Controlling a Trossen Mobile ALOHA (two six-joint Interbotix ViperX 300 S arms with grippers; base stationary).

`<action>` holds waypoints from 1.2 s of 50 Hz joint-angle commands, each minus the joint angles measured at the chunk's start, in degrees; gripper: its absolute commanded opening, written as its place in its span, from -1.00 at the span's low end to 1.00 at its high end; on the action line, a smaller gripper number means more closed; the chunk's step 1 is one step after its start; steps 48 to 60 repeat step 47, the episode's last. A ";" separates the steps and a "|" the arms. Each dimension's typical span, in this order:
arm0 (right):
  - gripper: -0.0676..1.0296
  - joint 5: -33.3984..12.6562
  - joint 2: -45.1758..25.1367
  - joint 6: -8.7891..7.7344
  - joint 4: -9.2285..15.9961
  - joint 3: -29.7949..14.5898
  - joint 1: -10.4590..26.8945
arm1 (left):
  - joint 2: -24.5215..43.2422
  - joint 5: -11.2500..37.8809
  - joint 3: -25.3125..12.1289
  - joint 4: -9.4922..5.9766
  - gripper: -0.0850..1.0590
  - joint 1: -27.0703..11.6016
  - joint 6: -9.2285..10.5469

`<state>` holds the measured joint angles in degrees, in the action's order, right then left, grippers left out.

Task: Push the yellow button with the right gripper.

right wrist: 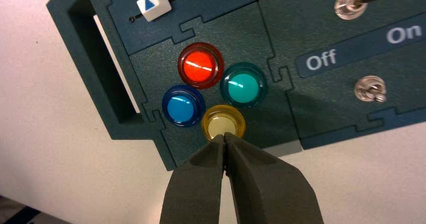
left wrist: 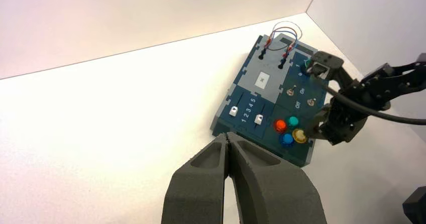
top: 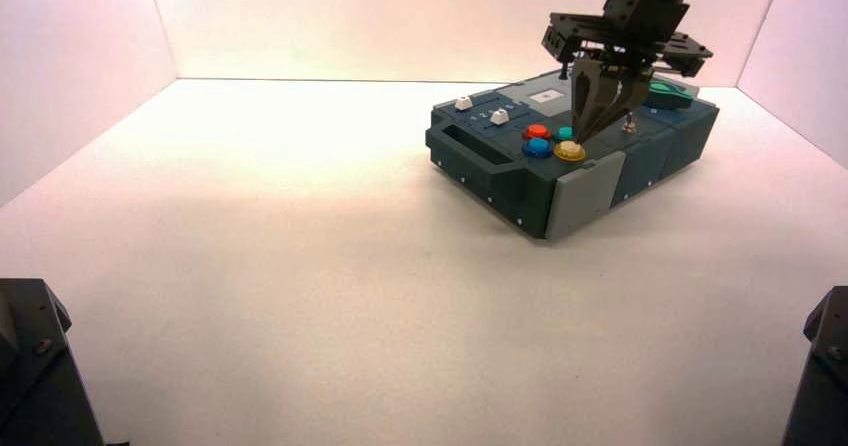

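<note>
Pressing down with the clenched right gripper [right wrist: 224,137] on the yellow button [right wrist: 223,122] near the box's [top: 500,181] front corner could slip onto blue [right wrist: 183,105] or teal [right wrist: 243,85] right beside it; left gripper [left wrist: 228,139], also clenched, hangs well back.

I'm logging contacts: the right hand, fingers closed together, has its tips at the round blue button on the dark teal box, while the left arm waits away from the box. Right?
Not quite. The right hand has its closed tips at the round domed yellow button, not the blue one beside it, as the right wrist view shows. The rest holds: the left hand waits away from the dark teal box.
</note>
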<state>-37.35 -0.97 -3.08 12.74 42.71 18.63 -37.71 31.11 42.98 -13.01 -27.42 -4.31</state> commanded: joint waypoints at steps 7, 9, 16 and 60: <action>-0.92 0.44 -0.88 -0.18 0.26 -1.49 1.14 | -0.35 -0.53 -1.93 0.09 -0.90 -0.26 -0.26; -0.92 0.62 -0.79 -0.18 0.26 -1.41 1.14 | -0.35 -0.53 -1.93 0.09 -0.90 -0.26 -0.35; -0.92 0.97 -0.09 0.00 0.26 -1.14 1.14 | -0.35 -0.44 -1.93 0.09 -0.90 -0.26 -0.44; -0.92 1.32 -0.44 0.18 0.18 -1.41 1.14 | -0.18 0.62 -2.29 0.09 -0.90 -0.26 -0.44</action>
